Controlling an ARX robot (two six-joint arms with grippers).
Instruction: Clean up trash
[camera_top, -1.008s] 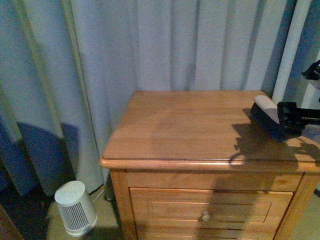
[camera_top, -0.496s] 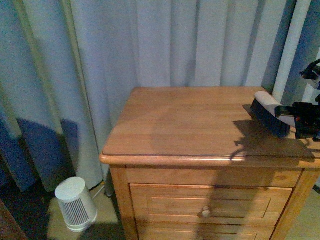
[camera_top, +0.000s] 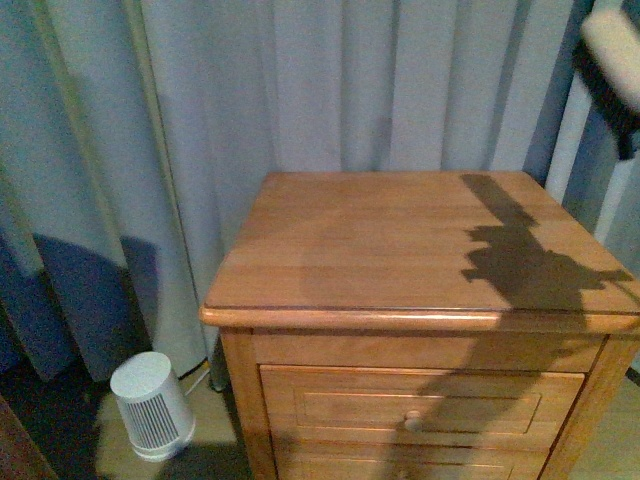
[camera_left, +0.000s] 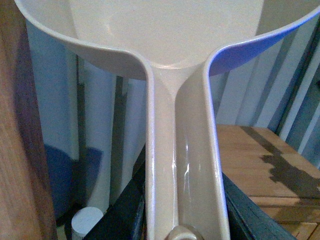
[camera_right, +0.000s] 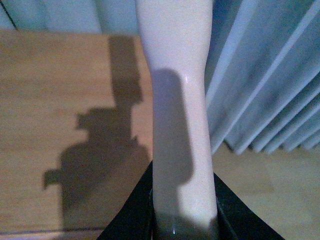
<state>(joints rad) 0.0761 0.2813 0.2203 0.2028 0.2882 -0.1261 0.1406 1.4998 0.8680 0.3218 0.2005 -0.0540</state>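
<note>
No trash shows in any view; the wooden nightstand's top (camera_top: 400, 240) is bare. My left gripper (camera_left: 184, 220) is shut on the handle of the pale pink dustpan (camera_left: 170, 40), whose scoop fills the far part of the left wrist view. My right gripper (camera_right: 183, 215) is shut on the pale handle of the brush (camera_right: 175, 100). In the front view the brush (camera_top: 612, 70), with its dark bristles, hangs high at the right edge above the nightstand. It throws a shadow on the wood (camera_top: 530, 255).
Grey-blue curtains (camera_top: 300, 90) hang behind the nightstand. A small white cylindrical appliance (camera_top: 152, 405) stands on the floor at its left. The nightstand has a drawer with a knob (camera_top: 412, 422). A wooden panel (camera_left: 20, 150) is close beside the dustpan.
The brush has lifted off the nightstand's right side and risen to the upper right corner of the front view. Its shadow has moved further onto the top.
</note>
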